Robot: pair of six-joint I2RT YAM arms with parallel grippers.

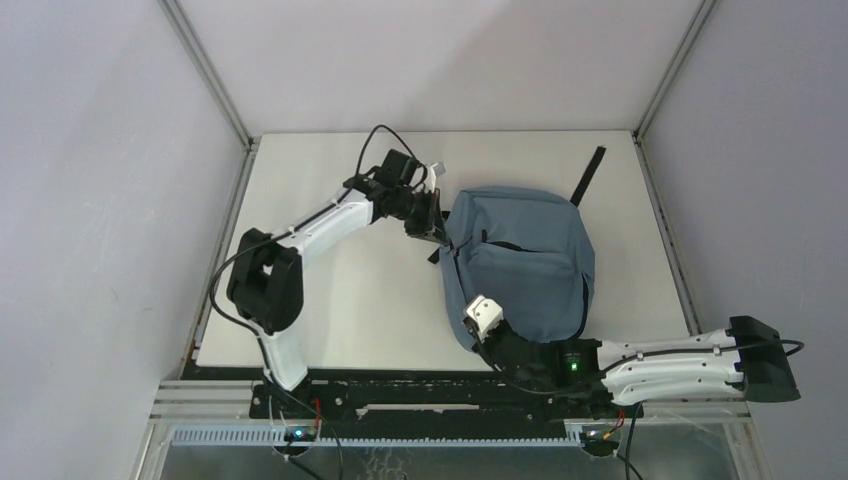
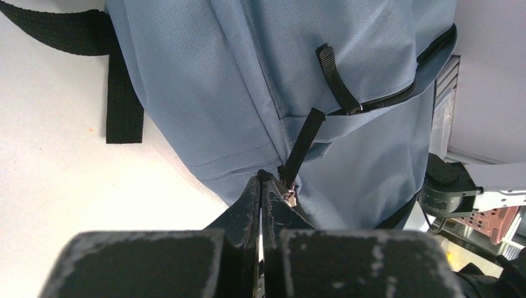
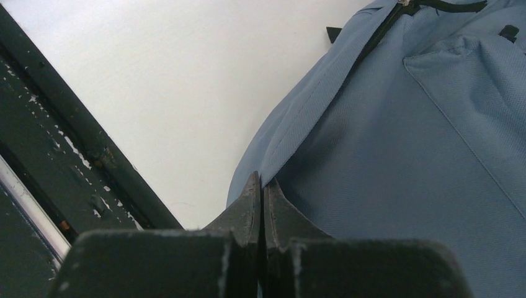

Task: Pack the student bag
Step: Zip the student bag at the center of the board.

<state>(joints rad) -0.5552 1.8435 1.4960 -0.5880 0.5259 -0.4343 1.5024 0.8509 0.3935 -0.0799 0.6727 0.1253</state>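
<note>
Top external view shows us one soft grey-blue fabric backpack (image 1: 530, 250) lying right of centre on the white tabletop (image 1: 340, 300), with no loose items in sight. Both claws are clenched on it: the left claw (image 2: 260, 181) pinches its edge beside two black zipper pull tabs (image 2: 302, 144), the right claw (image 3: 262, 184) its near seam. We judge zipping is what remains; its contents are hidden.

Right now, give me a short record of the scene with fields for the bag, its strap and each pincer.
backpack: grey-blue, lying on the table
left pincer: shut on the backpack's edge, beside a black zipper pull
right pincer: shut on the backpack's near seam
strap: black, trailing on the table at the backpack's far side
</note>
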